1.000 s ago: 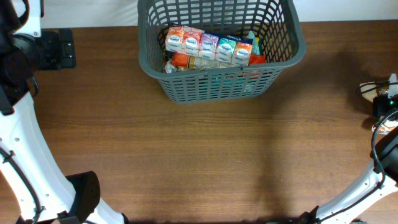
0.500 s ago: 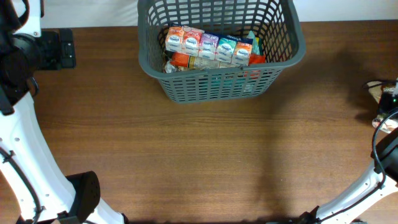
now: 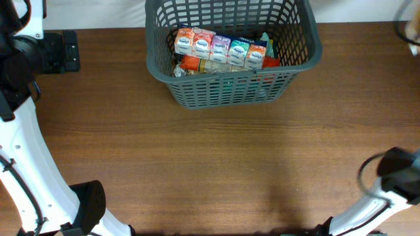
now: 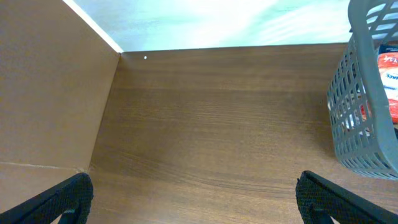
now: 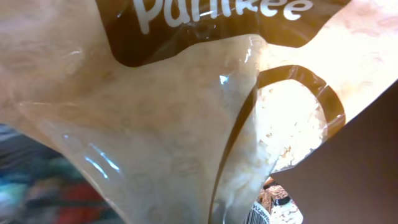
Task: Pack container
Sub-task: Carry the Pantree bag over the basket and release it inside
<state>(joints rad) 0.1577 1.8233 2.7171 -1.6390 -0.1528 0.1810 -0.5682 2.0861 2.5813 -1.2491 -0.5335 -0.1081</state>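
Observation:
The dark grey lattice container (image 3: 230, 90) stands at the back middle of the table, and its corner shows in the left wrist view (image 4: 362, 127). Inside it a row of small colourful snack packets (image 3: 220, 47) lies over other packets. A clear snack bag (image 5: 155, 124) with a brown label and pale crumbly contents fills the right wrist view, close against the camera, and hides the right gripper's fingers. A pale bit of this bag (image 3: 412, 29) shows at the far right edge from above. My left gripper (image 4: 199, 202) is open over bare wood, left of the container.
The left arm's dark wrist (image 3: 62, 51) sits at the table's far left. The right arm's blurred elbow (image 3: 390, 172) is at the lower right. A brown cardboard panel (image 4: 50, 81) stands left of the left gripper. A pale wall (image 4: 217, 22) borders the table's far edge.
The right gripper has shut on the snack bag at the table's right edge. It has carried the bag up toward the far right corner. The left arm has not moved.

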